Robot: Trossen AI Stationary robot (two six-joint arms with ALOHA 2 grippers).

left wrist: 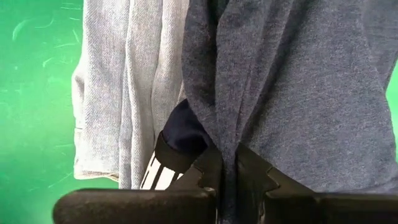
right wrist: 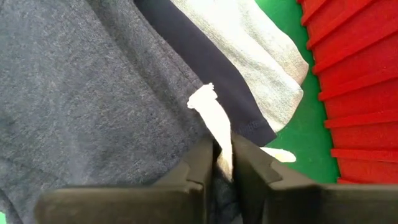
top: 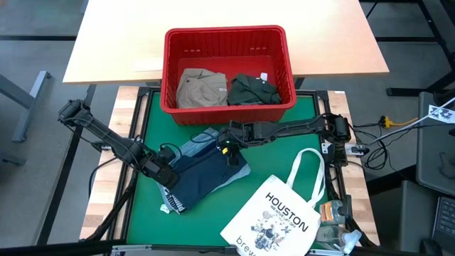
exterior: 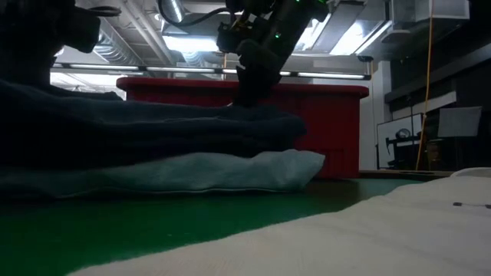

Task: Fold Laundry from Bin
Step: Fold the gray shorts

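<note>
Navy garment (top: 206, 173) lies soft and limp mid-table over the denim one (top: 201, 144); left gripper (top: 168, 179) and right gripper (top: 229, 146) each pinch its opposite edges, good holding places.

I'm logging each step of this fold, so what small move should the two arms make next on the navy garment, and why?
Probably lift both pinched edges together: the left gripper and right gripper each clamp the navy garment, which lies over the light blue one.

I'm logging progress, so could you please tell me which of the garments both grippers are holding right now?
The navy garment, lying on the green mat over the light blue one; the khaki and dark green ones lie in the bin.
</note>
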